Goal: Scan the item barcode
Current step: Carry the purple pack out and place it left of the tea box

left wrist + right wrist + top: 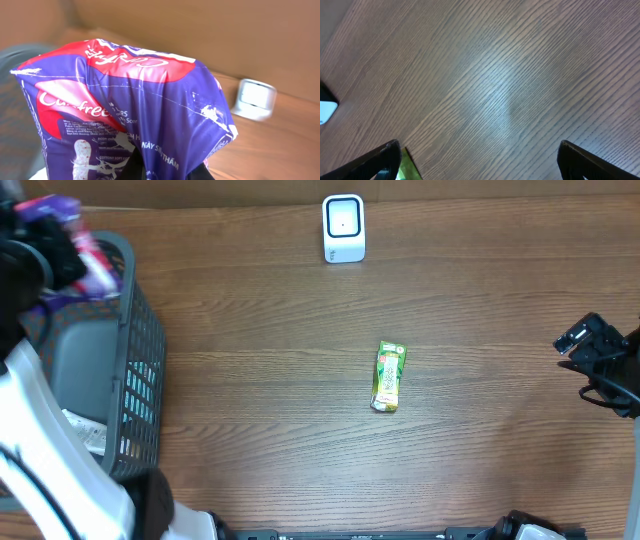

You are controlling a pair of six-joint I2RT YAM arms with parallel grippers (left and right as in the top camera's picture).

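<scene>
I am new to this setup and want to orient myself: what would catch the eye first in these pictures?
The purple and red plastic packet fills the left wrist view, clamped in the left gripper above the grey plastic basket at the left. On the brown wooden table a small green carton lies in the middle, and a white box-shaped scanner stands at the far edge.

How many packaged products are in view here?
3: a purple pack held up over the grey basket, a white packet lying in the basket, and a green packet lying in the middle of the table. The basket may hide more.
</scene>
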